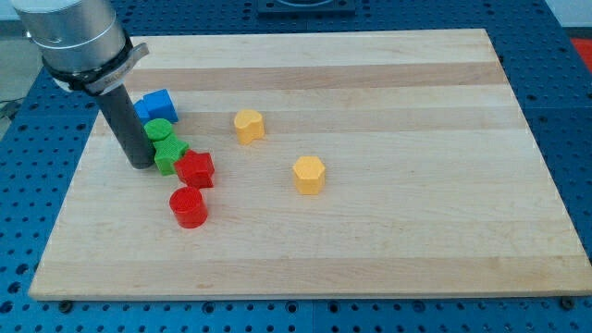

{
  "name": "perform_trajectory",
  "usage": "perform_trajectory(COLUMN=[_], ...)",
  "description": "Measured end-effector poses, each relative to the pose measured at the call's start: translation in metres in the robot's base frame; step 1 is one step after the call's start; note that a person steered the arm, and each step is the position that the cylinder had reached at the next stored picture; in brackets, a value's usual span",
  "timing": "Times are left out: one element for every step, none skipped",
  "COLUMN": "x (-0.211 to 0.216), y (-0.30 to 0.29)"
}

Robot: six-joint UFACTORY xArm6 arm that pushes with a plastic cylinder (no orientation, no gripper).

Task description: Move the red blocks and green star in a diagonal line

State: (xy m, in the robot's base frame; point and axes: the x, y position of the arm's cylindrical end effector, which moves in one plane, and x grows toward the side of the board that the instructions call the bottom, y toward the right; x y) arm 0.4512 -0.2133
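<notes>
Tip (141, 164) rests on the board, gripping nothing, just left of green star (169, 154). Star, red star-shaped block (195, 169) and red cylinder (189, 206) already run diagonally toward view's bottom-right; probably nudging alignment.

Blocks bunched just right of my tip, two more apart on the board.

My tip (141, 164) rests near the wooden board's (370, 250) left edge. The green star (169, 154) touches it on the view's right, the green cylinder (160, 130) just above that, the blue block (156, 104) higher still. The red star (195, 169) sits right of the green star, the red cylinder (189, 206) below it. The yellow heart block (248, 125) and the yellow hexagon (309, 174) lie well apart, farther right.
</notes>
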Motion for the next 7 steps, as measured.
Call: perform_trajectory(x=[0.000,0.002,0.002,0.002,0.003,0.005,0.009], y=[0.006,0.080,0.100,0.100,0.087,0.045,0.022])
